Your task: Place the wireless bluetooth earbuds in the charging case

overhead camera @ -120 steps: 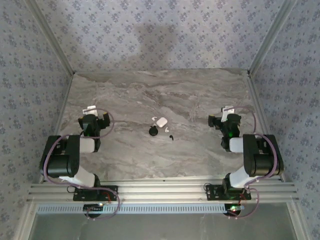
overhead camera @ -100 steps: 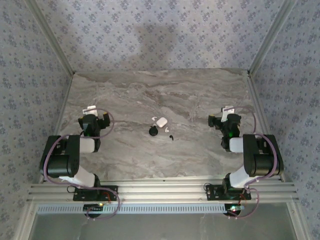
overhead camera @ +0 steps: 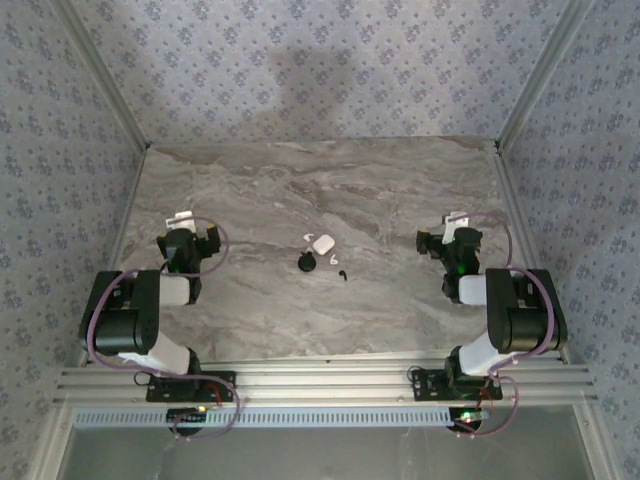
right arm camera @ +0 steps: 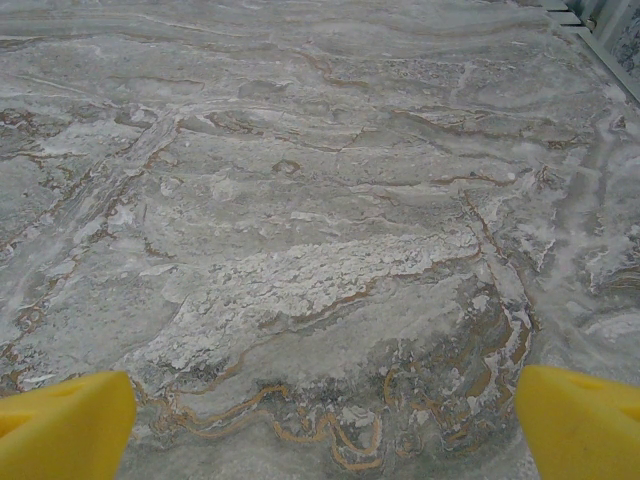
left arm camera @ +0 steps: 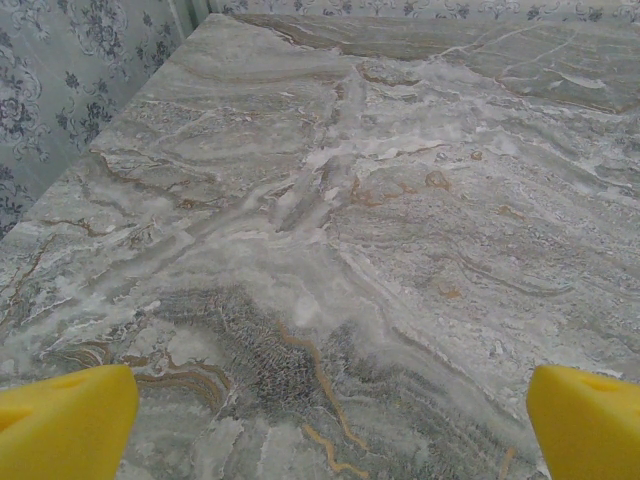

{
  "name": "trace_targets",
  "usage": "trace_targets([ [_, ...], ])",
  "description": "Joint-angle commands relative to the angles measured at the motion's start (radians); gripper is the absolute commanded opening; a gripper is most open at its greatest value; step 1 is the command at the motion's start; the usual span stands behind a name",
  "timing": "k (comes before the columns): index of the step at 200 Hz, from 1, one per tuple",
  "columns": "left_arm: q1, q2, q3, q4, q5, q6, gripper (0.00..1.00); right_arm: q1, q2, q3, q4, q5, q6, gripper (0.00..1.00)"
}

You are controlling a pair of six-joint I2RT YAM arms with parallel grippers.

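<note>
I find the left claw (left arm camera: 325, 430) wide open and holding nothing. Its two yellow fingertips (left arm camera: 65, 425) sit at the bottom corners of the left wrist view, with bare marble table (left arm camera: 330, 200) between them. The right claw (right arm camera: 320, 425) is in the same condition: its jaws are spread to the full, its yellow fingertips (right arm camera: 585, 420) are at the frame's lower corners, and there is nothing in its grasp.

From overhead, both arms are folded back near their bases. The left one is at the left side of the table and the right one at the right side. Both are well apart from the work items.

The items lie in a tight cluster near the middle of the table, between the two arms.
- The white case (overhead camera: 322, 242) sits at the upper part of the cluster.
- The black case (overhead camera: 307, 262) lies just below and left of the white case.
- One white earbud (overhead camera: 309, 237) lies just left of the white case.
- A second white earbud (overhead camera: 333, 260) lies just below the white case, to the right of the black case.
- The black earbud (overhead camera: 343, 274) lies loose at the lower right edge of the cluster, near the second white earbud.

All three earbuds rest on the marble outside the cases. The items are too small for me to tell whether either lid is open.
</note>
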Motion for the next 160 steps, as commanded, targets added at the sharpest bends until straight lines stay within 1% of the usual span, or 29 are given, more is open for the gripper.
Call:
trace_targets([
  [1,-0.004,0.007,0.012,0.031,-0.011,0.001,0.99,-0.003,-0.001,0.02,0.021,-0.005,0.011,1.0],
  [59,-0.004,0.004,0.012,0.035,-0.007,0.004,1.0,-0.003,-0.004,0.015,0.026,-0.004,0.011,1.0],
  [65,-0.004,0.001,0.018,0.017,0.002,0.008,1.0,-0.003,-0.003,0.016,0.027,-0.001,0.011,1.0],
  [75,-0.004,-0.01,0.036,-0.025,0.03,0.019,0.98,0.0,-0.012,0.028,-0.003,0.01,0.012,1.0],
  [88,-0.004,-0.013,0.039,-0.03,0.039,0.023,0.96,0.006,-0.034,0.058,-0.065,0.022,0.01,1.0],
  [101,-0.008,-0.037,0.073,-0.107,0.056,0.033,0.93,0.011,-0.066,0.107,-0.177,0.024,0.004,1.0],
  [116,-0.016,-0.074,0.157,-0.287,0.073,0.051,0.88,0.021,-0.111,0.185,-0.344,0.009,0.004,1.0],
  [129,-0.029,-0.102,0.225,-0.43,0.081,0.058,0.85,0.037,-0.143,0.277,-0.55,-0.016,0.006,1.0],
  [138,-0.04,-0.123,0.274,-0.526,0.098,0.038,0.85,0.058,-0.153,0.352,-0.697,-0.011,0.002,1.0],
  [160,-0.067,-0.17,0.388,-0.744,0.179,-0.039,0.83,0.117,-0.134,0.533,-1.017,0.004,0.018,1.0],
])
